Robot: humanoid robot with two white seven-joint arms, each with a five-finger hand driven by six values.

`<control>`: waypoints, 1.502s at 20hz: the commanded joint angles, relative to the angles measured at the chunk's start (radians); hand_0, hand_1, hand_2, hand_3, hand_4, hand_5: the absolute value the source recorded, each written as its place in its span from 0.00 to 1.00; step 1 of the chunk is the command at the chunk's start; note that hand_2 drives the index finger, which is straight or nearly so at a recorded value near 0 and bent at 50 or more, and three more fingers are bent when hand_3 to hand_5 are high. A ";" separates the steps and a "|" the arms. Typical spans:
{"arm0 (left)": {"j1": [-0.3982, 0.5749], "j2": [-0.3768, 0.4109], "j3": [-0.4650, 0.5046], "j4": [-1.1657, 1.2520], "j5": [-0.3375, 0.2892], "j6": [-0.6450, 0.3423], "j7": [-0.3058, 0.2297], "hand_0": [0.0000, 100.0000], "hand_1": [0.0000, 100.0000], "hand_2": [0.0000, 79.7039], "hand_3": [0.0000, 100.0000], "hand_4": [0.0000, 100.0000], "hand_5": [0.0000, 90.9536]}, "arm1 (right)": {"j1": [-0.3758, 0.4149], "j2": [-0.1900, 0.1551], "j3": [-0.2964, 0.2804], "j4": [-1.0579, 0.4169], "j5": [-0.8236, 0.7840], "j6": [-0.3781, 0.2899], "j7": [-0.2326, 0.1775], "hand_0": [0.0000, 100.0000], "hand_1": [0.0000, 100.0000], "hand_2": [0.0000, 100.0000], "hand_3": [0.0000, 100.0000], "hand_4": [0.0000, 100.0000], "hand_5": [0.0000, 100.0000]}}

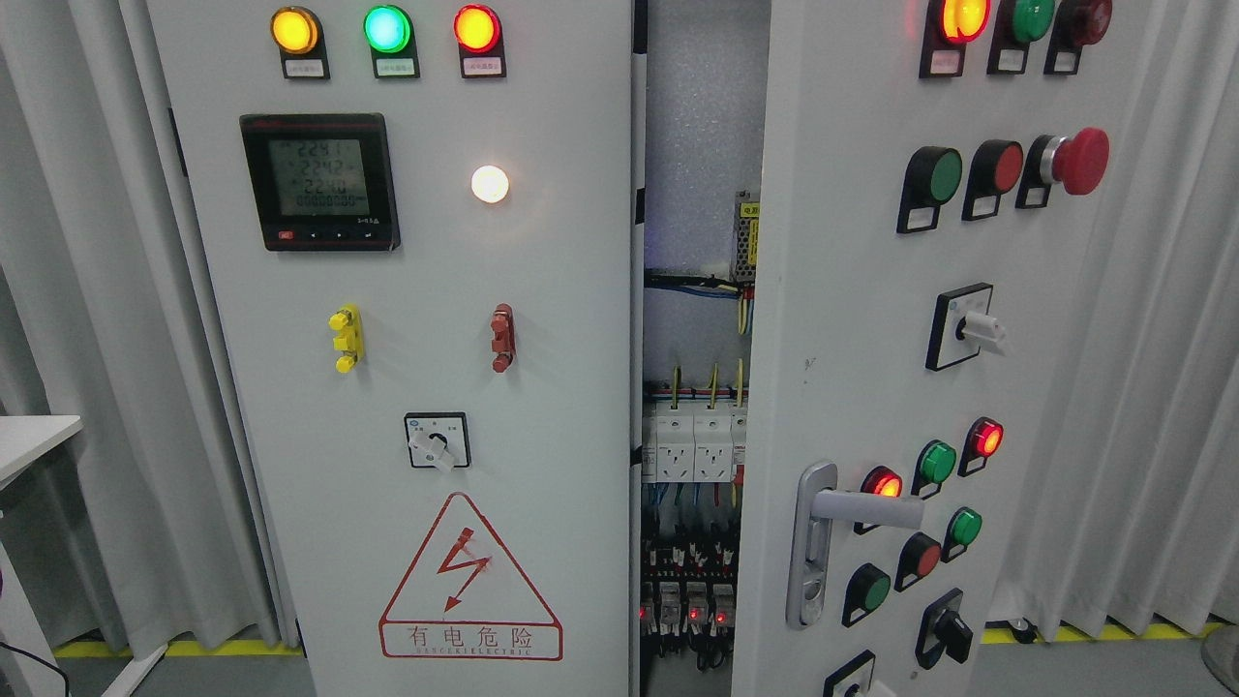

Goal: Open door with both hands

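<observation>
Grey right door (pixel 852 319) stood ajar, wiring showing in the gap (pixel 699 387). Neither hand in view, finger state unknowable. Best move: grip lever handle (pixel 852 505), pull steadily.

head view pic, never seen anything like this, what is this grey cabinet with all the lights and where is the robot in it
This single picture comes from a camera on the robot's head, so you see what it faces. No robot hand shows here, and nothing is held. In front stands a grey electrical cabinet with two doors. The left door carries lit lamps, a digital meter and a red lightning warning triangle. The right door, with buttons and a silver lever handle, is swung partly open. Through the gap you see wiring and breakers.
</observation>
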 commanded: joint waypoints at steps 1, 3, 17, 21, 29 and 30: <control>0.093 0.098 0.005 -0.432 0.029 0.014 -0.281 0.30 0.00 0.03 0.03 0.04 0.00 | -0.014 -0.005 0.000 0.032 0.005 0.000 0.000 0.22 0.00 0.00 0.00 0.00 0.00; 0.099 0.114 0.032 -0.533 0.029 0.012 -0.520 0.30 0.00 0.03 0.03 0.04 0.00 | -0.014 -0.005 0.000 0.032 0.005 0.000 0.000 0.22 0.00 0.00 0.00 0.00 0.00; 0.272 0.543 -0.109 -1.561 0.408 0.009 -0.632 0.30 0.00 0.03 0.03 0.04 0.00 | -0.012 -0.005 0.000 0.032 0.005 0.000 0.000 0.22 0.00 0.00 0.00 0.00 0.00; 0.252 0.649 -0.098 -1.728 0.578 0.012 -0.632 0.30 0.00 0.03 0.03 0.04 0.00 | -0.012 -0.005 0.000 0.032 0.005 0.000 0.000 0.22 0.00 0.00 0.00 0.00 0.00; 0.079 0.784 -0.103 -1.871 0.853 0.061 -0.636 0.30 0.00 0.03 0.03 0.04 0.00 | -0.012 -0.005 0.000 0.032 0.003 0.000 0.000 0.22 0.00 0.00 0.00 0.00 0.00; 0.055 0.782 -0.103 -1.877 0.888 0.107 -0.639 0.30 0.00 0.03 0.03 0.04 0.00 | -0.014 -0.005 0.000 0.032 0.005 0.000 0.000 0.22 0.00 0.00 0.00 0.00 0.00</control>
